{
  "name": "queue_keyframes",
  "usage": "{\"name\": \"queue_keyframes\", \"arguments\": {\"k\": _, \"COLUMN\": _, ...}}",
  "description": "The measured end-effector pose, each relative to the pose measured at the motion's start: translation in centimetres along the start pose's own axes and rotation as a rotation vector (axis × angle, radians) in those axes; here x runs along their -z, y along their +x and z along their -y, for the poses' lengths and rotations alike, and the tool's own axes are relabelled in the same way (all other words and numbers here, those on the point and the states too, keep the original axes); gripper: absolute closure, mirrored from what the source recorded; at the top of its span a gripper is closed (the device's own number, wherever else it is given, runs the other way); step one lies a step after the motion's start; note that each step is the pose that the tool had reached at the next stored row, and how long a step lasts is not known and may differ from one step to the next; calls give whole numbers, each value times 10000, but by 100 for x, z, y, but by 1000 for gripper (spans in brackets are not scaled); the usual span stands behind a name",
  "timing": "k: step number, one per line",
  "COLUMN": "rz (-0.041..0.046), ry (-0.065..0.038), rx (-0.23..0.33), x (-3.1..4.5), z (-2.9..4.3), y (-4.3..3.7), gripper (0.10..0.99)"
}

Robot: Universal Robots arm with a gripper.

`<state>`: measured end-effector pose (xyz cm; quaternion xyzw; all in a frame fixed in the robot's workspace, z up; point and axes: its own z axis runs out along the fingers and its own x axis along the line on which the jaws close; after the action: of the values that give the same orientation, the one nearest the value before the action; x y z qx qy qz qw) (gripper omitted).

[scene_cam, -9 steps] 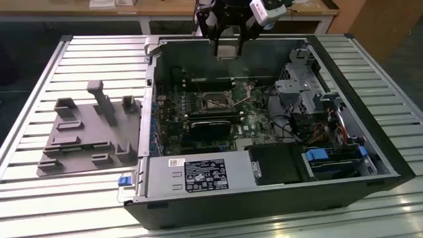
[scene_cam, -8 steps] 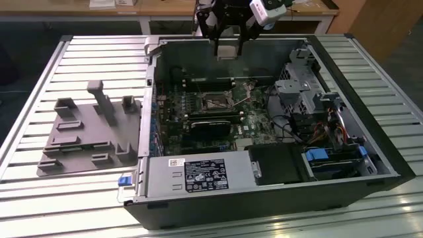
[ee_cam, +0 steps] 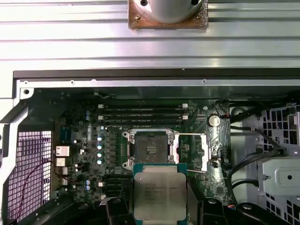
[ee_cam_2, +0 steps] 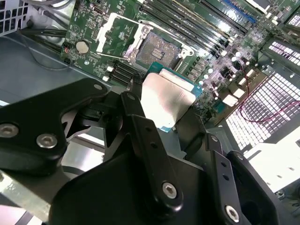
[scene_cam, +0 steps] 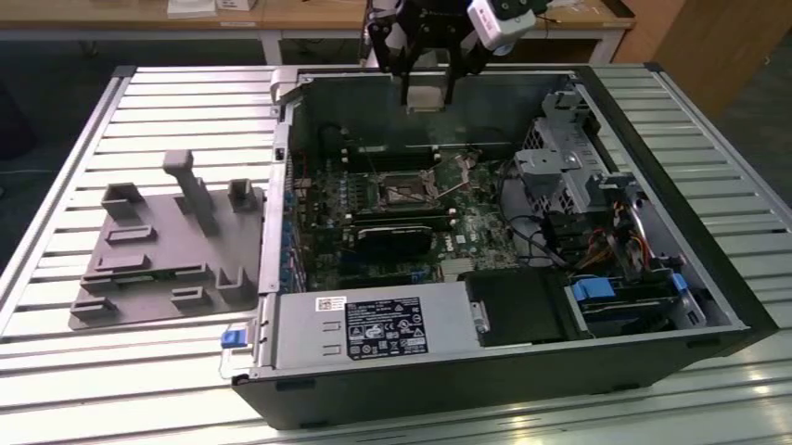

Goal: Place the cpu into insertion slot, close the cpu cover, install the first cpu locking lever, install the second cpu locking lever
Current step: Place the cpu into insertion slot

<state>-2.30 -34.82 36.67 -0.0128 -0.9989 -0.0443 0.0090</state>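
From where I stand, the gripper's point(scene_cam: 425, 91) two fingers point(ee_cam_2: 140, 126) are set wide on the one cpu point(ee_cam: 159, 193), holding it above the open computer case point(scene_cam: 495, 371). One uncovered insertion slot point(ee_cam: 150, 150) lies below, with its single cpu cover point(ee_cam: 214, 145) swung open beside it.

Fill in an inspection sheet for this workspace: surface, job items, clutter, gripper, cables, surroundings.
Surface: ribbed silver metal table carrying an open black computer case.
Job's things: flat square silver-faced cpu held above the board, not seated; square dark insertion slot with a silvery rim, empty; thin silvery cpu cover swung open beside the slot.
Clutter: grey moulded plastic fixture with posts and slots, on the table beside the case.
Gripper: black gripper set wide on the cpu.
Cables: coloured wire bundle inside the case.
Surroundings: wooden bench behind the table.
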Motion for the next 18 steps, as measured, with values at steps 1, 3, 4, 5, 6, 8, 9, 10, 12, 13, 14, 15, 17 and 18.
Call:
{"name": "queue_keyframes", "arguments": {"k": 1, "rz": 0, "ry": 7, "rx": 0, "x": -3, "z": 0, "y": 0, "gripper": 549}}
{"name": "queue_keyframes", "arguments": {"k": 3, "rz": 1, "ry": 20, "rx": -1, "x": -11, "z": 1, "y": 0, "gripper": 549}}
{"name": "queue_keyframes", "arguments": {"k": 4, "rz": 1, "ry": 28, "rx": -1, "x": -15, "z": 1, "y": 0, "gripper": 549}}
{"name": "queue_keyframes", "arguments": {"k": 5, "rz": 2, "ry": 35, "rx": -1, "x": -19, "z": 2, "y": 0, "gripper": 549}}
{"name": "queue_keyframes", "arguments": {"k": 6, "rz": 2, "ry": 45, "rx": -2, "x": -23, "z": 2, "y": 0, "gripper": 549}}
{"name": "queue_keyframes", "arguments": {"k": 8, "rz": 3, "ry": 69, "rx": -2, "x": -32, "z": 3, "y": 0, "gripper": 549}}
{"name": "queue_keyframes", "arguments": {"k": 9, "rz": 3, "ry": 83, "rx": -2, "x": -36, "z": 3, "y": 0, "gripper": 549}}
{"name": "queue_keyframes", "arguments": {"k": 10, "rz": 4, "ry": 95, "rx": -2, "x": -40, "z": 4, "y": 0, "gripper": 549}}
{"name": "queue_keyframes", "arguments": {"k": 12, "rz": 4, "ry": 129, "rx": -3, "x": -46, "z": 4, "y": 0, "gripper": 549}}
{"name": "queue_keyframes", "arguments": {"k": 13, "rz": 5, "ry": 153, "rx": -4, "x": -51, "z": 5, "y": 0, "gripper": 549}}
{"name": "queue_keyframes", "arguments": {"k": 14, "rz": 6, "ry": 171, "rx": -4, "x": -56, "z": 5, "y": 0, "gripper": 549}}
{"name": "queue_keyframes", "arguments": {"k": 15, "rz": 6, "ry": 191, "rx": -4, "x": -62, "z": 6, "y": 0, "gripper": 549}}
{"name": "queue_keyframes", "arguments": {"k": 17, "rz": 6, "ry": 232, "rx": -5, "x": -75, "z": 7, "y": 0, "gripper": 549}}
{"name": "queue_keyframes", "arguments": {"k": 18, "rz": 7, "ry": 251, "rx": -5, "x": -83, "z": 7, "y": 0, "gripper": 549}}
